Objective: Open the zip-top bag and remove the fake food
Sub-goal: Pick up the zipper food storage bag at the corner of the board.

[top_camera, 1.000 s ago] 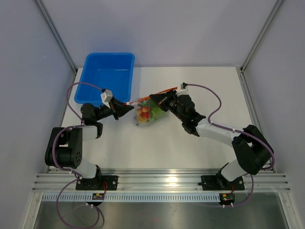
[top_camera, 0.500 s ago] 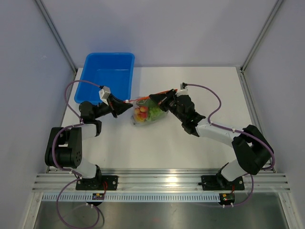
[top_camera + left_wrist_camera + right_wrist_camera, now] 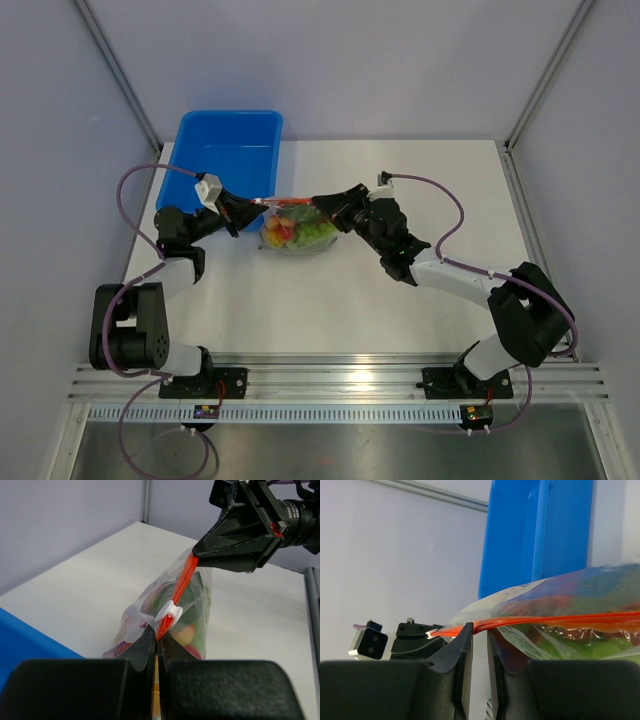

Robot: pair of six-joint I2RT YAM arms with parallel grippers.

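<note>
Left gripper (image 3: 249, 203), overhead view: clamped on the left end of the zip strip (image 3: 285, 203) of the zip-top bag (image 3: 297, 230). Right gripper (image 3: 323, 206) sits at the opposite end. The strip's long axis runs left to right between them. The bag, holding the fake food (image 3: 288, 230), hangs below the strip onto the table (image 3: 400, 300), just beside the blue tub (image 3: 225, 160).

Left wrist view: fingers (image 3: 142, 650) pressed together on the strip. White slider (image 3: 169, 614) sits just beyond them, far nearer this arm than the right gripper (image 3: 197, 554). Any opening pull likely runs along that axis.

Right wrist view: jaws slightly apart, the strip (image 3: 545, 620) crossing their tips; gripping or released cannot be told.

Markings: no legible writing or brand.
</note>
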